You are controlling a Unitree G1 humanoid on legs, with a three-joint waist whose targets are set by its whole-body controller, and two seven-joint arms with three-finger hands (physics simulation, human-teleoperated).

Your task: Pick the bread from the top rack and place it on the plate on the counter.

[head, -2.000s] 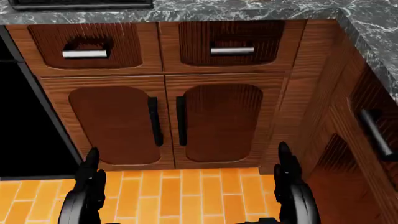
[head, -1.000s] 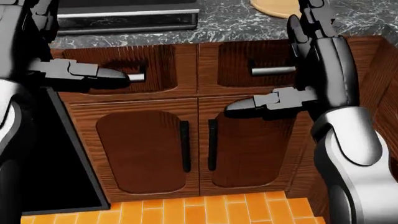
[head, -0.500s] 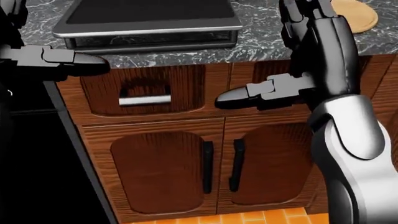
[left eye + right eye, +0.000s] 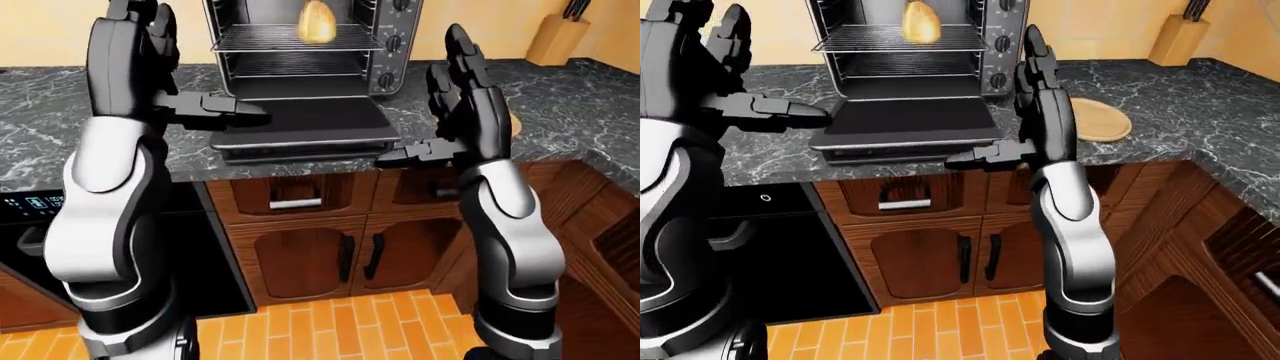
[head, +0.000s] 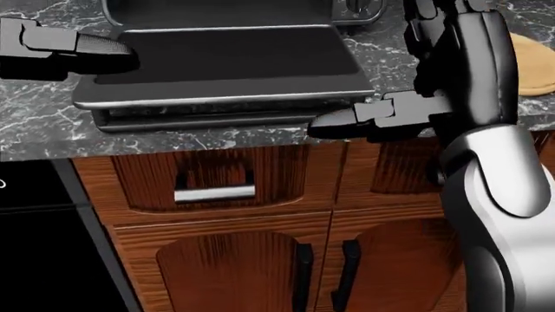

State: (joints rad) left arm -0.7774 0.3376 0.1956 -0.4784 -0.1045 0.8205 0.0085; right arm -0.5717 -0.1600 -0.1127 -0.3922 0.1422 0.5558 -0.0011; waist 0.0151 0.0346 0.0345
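Note:
The bread (image 4: 317, 21), a golden loaf, stands on the top rack (image 4: 297, 41) of the open toaster oven at the top of the left-eye view. The oven's dark door (image 5: 226, 65) lies flat, open over the counter edge. The tan plate (image 4: 1102, 120) rests on the grey marble counter (image 4: 1180, 112), right of the oven. My left hand (image 4: 165, 71) is open and raised left of the oven, thumb over the door's left side. My right hand (image 4: 445, 112) is open and raised between the oven and the plate. Both hands are empty and well below the bread.
A knife block (image 4: 555, 37) stands at the counter's far right. A black appliance (image 4: 30, 217) sits under the counter at the left. Brown drawers and cabinet doors (image 4: 330, 255) are below the oven. The counter turns a corner at the right (image 4: 1240, 82).
The head view has tilted up from the floor and cabinets to the counter edge and oven door. Both hands have risen from beside the legs to counter height.

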